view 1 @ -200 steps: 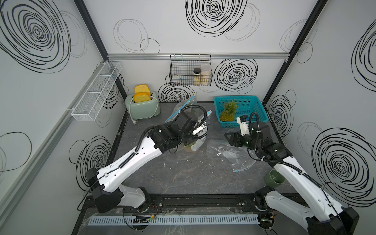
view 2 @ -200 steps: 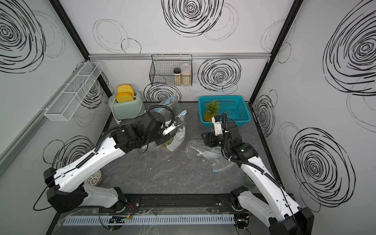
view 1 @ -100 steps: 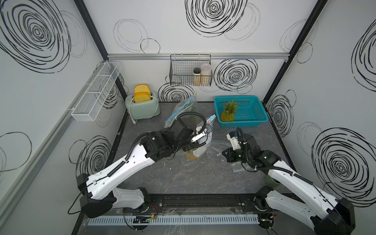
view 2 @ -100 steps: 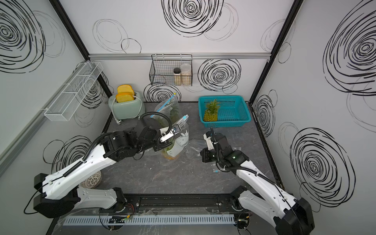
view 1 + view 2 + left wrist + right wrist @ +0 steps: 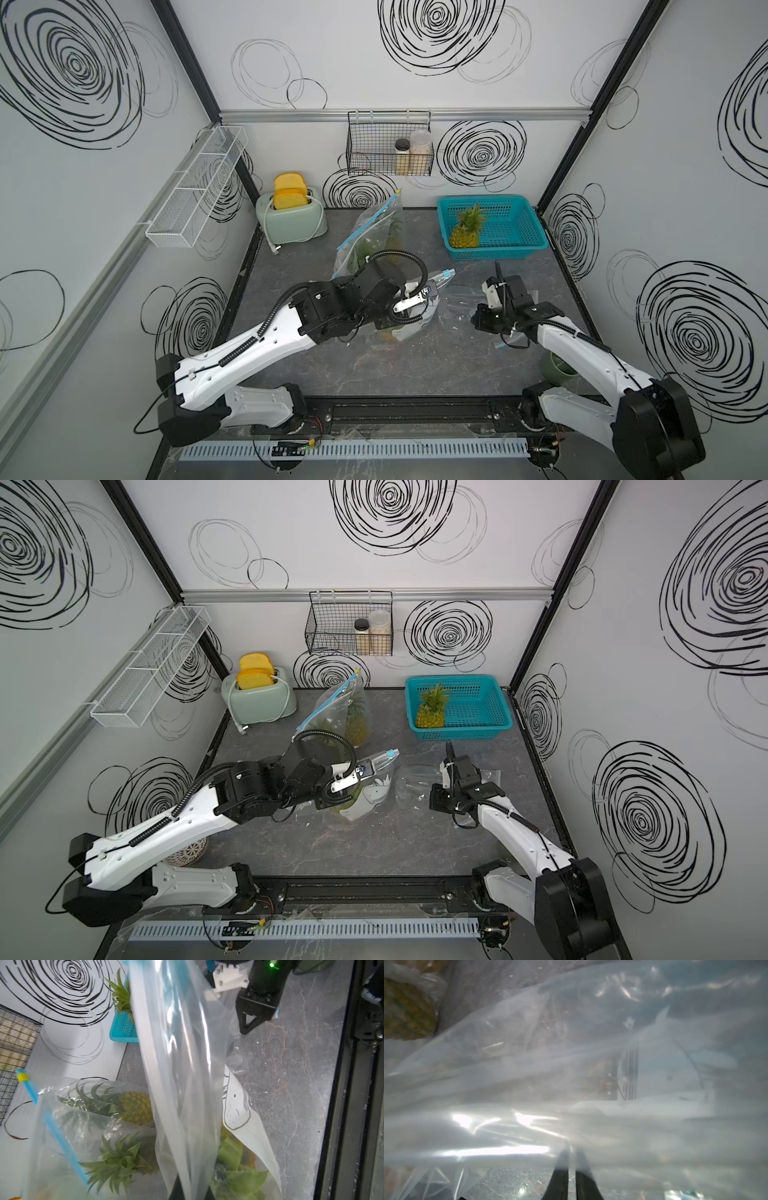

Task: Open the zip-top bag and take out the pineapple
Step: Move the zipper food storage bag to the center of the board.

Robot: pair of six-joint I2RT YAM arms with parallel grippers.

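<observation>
We've the left gripper (image 5: 434, 289) clamped on the bag (image 5: 411, 328) top, pineapple (image 5: 228, 1153) inside, out front of the basket (image 5: 498, 250) — so the right gripper (image 5: 572, 1153), pinched on clear film (image 5: 529, 1126), can prob. peel it open.

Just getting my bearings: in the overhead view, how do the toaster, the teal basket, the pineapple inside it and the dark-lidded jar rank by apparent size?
Largest to smallest in a top view:
1. teal basket
2. toaster
3. pineapple
4. dark-lidded jar, clearly the smallest
</observation>
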